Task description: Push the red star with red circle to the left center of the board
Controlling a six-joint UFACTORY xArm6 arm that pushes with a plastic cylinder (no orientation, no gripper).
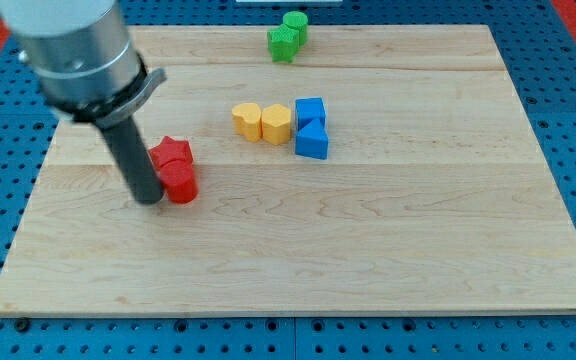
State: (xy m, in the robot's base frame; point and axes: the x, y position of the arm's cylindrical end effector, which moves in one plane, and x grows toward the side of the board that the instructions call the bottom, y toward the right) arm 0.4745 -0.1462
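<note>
The red star [173,151] and the red circle [181,182] sit touching each other at the board's left centre, the circle just below the star. My tip [148,199] rests on the board right against the left side of the red circle. The dark rod rises up and to the left from there and hides a little of the star's left edge.
Two yellow blocks [261,121] lie side by side near the middle, with a blue cube [310,109] and a blue triangle [312,140] touching on their right. Two green blocks [288,35] sit at the top edge. The wooden board [388,250] lies on a blue pegboard.
</note>
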